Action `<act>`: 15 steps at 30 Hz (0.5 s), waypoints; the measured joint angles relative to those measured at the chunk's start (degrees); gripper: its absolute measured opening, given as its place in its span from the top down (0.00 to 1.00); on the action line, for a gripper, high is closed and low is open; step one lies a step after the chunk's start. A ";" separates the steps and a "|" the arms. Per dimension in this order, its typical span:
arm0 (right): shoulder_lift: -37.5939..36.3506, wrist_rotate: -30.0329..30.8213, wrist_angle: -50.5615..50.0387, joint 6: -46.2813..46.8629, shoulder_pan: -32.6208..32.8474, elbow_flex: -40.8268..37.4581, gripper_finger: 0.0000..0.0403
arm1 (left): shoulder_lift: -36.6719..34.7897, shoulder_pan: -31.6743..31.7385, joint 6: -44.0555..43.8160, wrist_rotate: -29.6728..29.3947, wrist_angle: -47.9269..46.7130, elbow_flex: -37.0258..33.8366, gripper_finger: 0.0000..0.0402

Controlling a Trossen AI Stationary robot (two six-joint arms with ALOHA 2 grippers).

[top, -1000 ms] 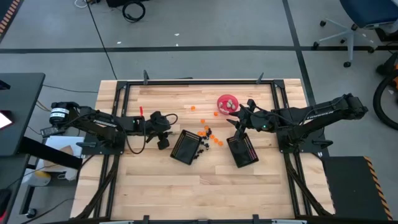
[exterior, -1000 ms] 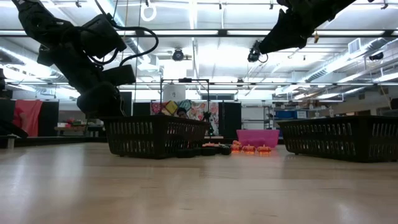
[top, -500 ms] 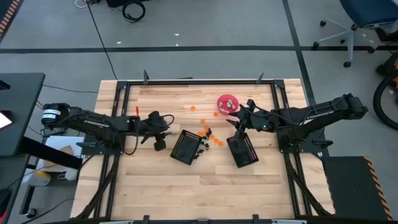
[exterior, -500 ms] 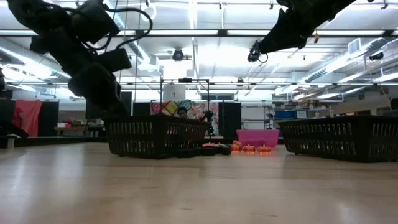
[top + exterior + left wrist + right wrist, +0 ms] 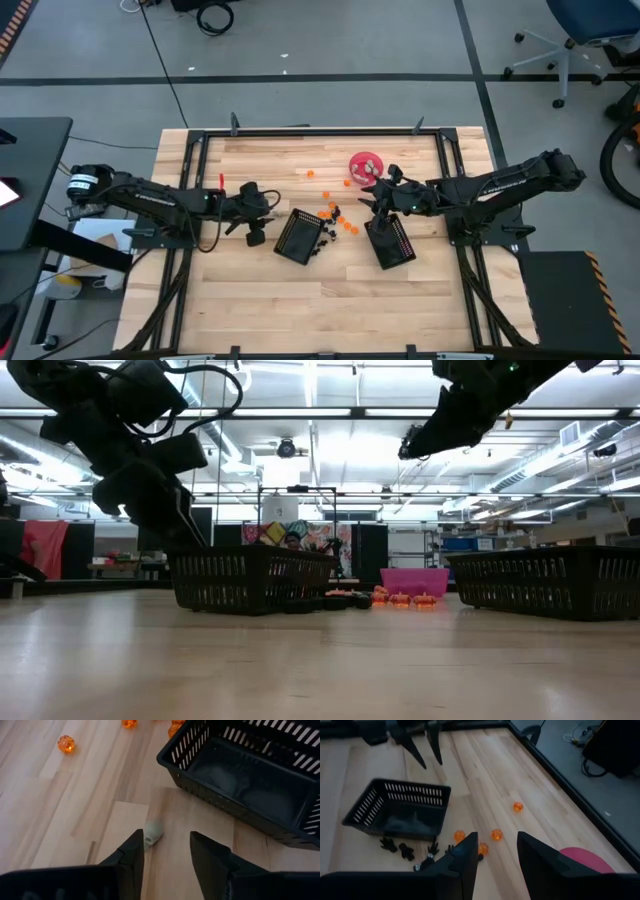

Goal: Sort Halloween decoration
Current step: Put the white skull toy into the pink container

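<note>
The Halloween decoration lies scattered between two black mesh baskets: orange pieces (image 5: 340,218) and black pieces (image 5: 322,240). My left gripper (image 5: 256,233) hangs open just left of the left basket (image 5: 297,236). In the left wrist view its fingers (image 5: 166,836) stand on either side of a pale grey-white piece (image 5: 152,832), which lies on the table close to one fingertip. That basket is empty. My right gripper (image 5: 377,203), open (image 5: 496,840), hovers high between the pink bowl (image 5: 365,165) and the right basket (image 5: 390,242).
The pink bowl holds a few pale pieces. Single orange pieces (image 5: 310,173) lie toward the far edge, and another (image 5: 65,743) sits apart from the left basket. Black pieces (image 5: 395,847) cluster by the left basket's wall. Bare wood stretches along the near side, and a black frame rims the table.
My left arm has risen a little and its gripper has shifted slightly toward the table's near-left, beside the left basket. My right gripper has moved a little toward the table's left, toward the scattered pieces. No piece has moved.
</note>
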 joint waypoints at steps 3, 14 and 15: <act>0.57 0.00 -0.11 -0.69 0.00 0.00 0.65 | 0.00 -0.12 -0.22 -0.58 -0.05 0.00 0.59; 0.02 0.05 -0.02 -2.77 0.00 0.00 0.65 | 0.02 -0.09 4.76 -0.65 0.03 0.00 0.50; 0.02 0.04 0.03 -3.06 0.00 0.00 0.65 | 0.39 -0.09 5.27 -0.65 0.38 0.00 0.50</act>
